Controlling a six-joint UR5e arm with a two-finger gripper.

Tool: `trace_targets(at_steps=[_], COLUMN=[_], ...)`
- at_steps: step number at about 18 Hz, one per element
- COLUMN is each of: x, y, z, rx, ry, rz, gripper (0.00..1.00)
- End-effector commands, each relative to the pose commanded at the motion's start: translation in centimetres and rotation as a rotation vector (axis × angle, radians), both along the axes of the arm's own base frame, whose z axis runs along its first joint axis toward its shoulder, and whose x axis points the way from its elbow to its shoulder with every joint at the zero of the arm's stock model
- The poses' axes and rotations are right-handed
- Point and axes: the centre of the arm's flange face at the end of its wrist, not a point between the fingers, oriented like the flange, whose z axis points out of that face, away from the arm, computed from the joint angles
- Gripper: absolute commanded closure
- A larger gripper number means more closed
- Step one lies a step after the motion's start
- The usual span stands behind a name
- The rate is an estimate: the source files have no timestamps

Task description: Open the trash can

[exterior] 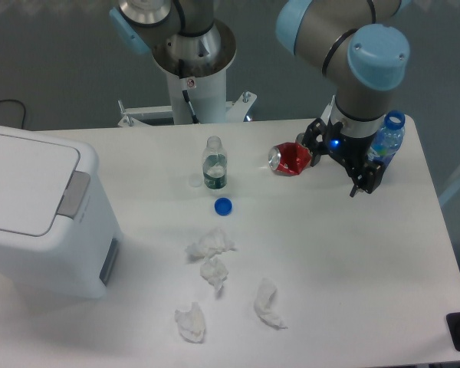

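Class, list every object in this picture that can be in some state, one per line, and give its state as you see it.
trash can: lid shut, upright
clear bottle: upright, cap off
blue cap: loose on the table
red can: crushed, lying on its side
blue bottle: upright, cap on
tissues: crumpled, four loose wads
claw: off the trash can, holding nothing; open or shut unclear

white table, trash can, two bottles, blue cap, red can, tissue wads
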Motion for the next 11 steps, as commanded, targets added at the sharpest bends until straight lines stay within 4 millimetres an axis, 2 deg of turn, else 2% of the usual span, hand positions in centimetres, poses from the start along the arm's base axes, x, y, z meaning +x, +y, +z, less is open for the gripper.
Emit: trace_targets(at_steps=[6, 11], x=[0.1, -0.8], y=[0.4, -0.9], z=[0.0, 0.1], rx=[0.039, 0.087], ry=[-0.017, -0.034], rz=[-0.008, 0.027], gripper=[0.0, 0.0])
